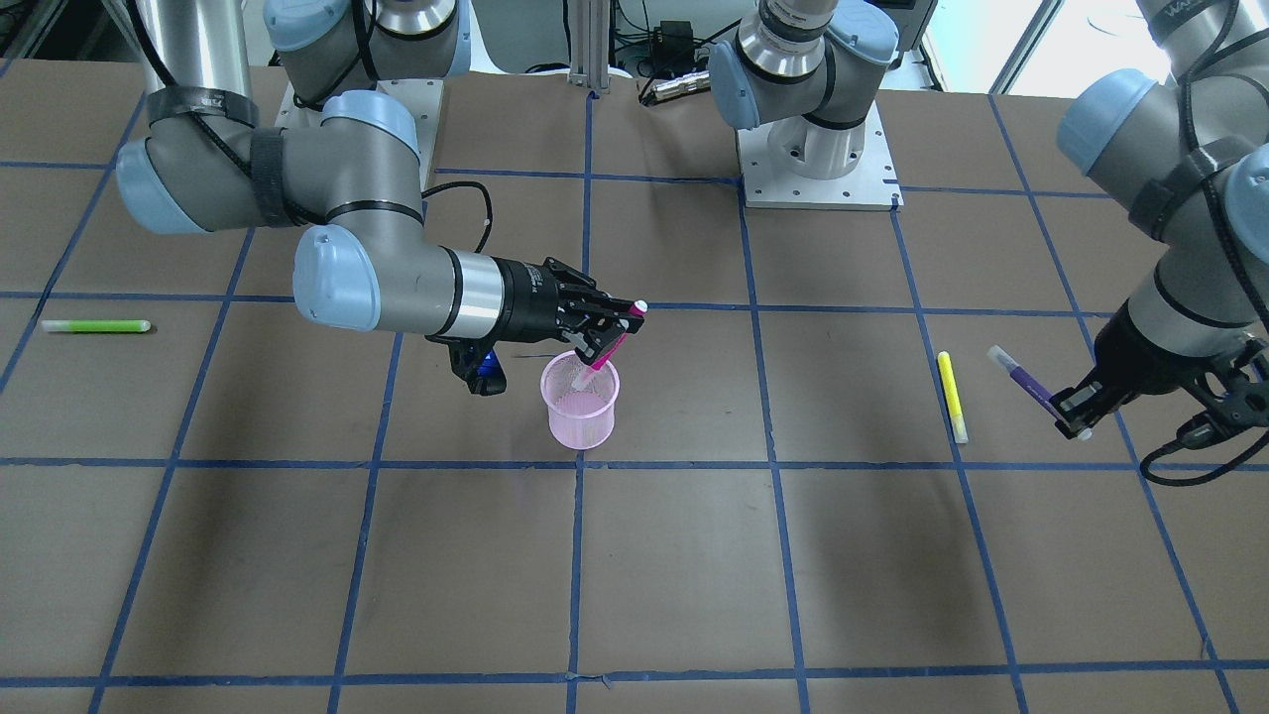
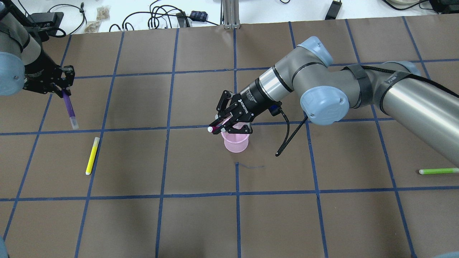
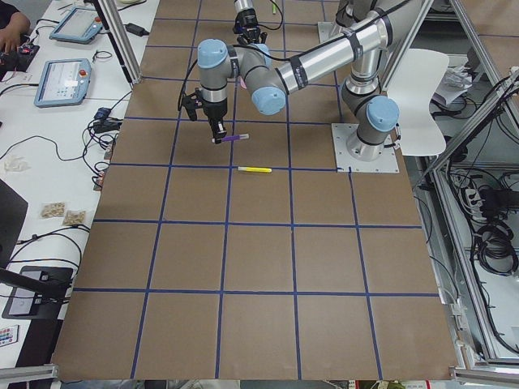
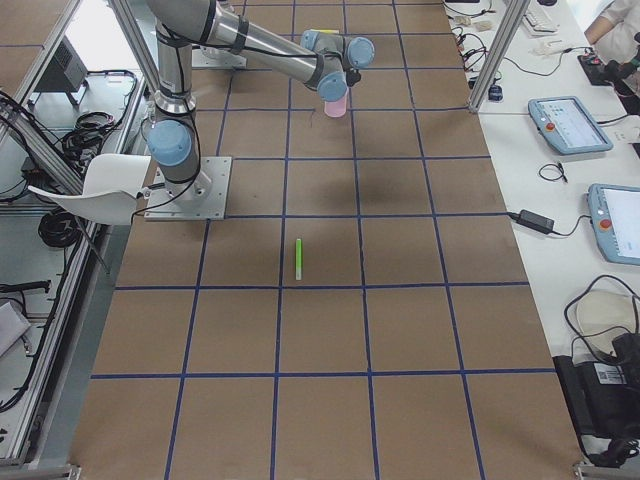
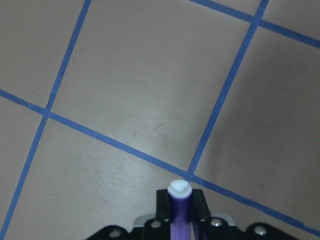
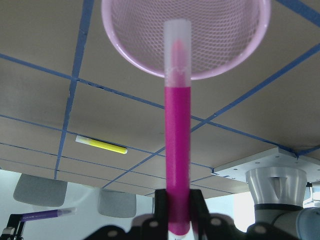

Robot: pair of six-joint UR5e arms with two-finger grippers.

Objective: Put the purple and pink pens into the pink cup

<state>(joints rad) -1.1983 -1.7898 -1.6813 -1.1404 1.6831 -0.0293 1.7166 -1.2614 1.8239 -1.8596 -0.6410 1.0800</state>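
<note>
The table (image 2: pixel 200 222), covered in brown paper with a grid of blue tape, fills the scene; the right arm (image 2: pixel 322 96) reaches in from the right across its middle, while the left arm (image 2: pixel 14 68) stays at the far left edge.

The right gripper (image 2: pixel 229 125) is clamped on the pink pen (image 1: pixel 615 342), its fingers pinching the upper part of the barrel; it hangs just above the pink cup (image 2: pixel 236 143), which stands upright near the centre of the table beside a crossing of tape lines.

The left gripper (image 2: pixel 61 87) is closed around the purple pen (image 2: pixel 69 109), gripping it by one end and holding it off the table, well apart from the cup; the pen's clear-capped end slants away from the fingers toward the near side.

The pink pen is tilted, white end cap up and to the left, clear-capped tip down over the cup's mouth; in the right wrist view the tip lies across the mesh opening, though I cannot tell if it has passed the rim.

A yellow pen (image 2: pixel 92 156) lies flat on the table on the left, just on the near side of the purple pen's tip and not touching it; a green pen (image 2: pixel 439 171) lies flat near the right edge, well apart from everything else.
</note>
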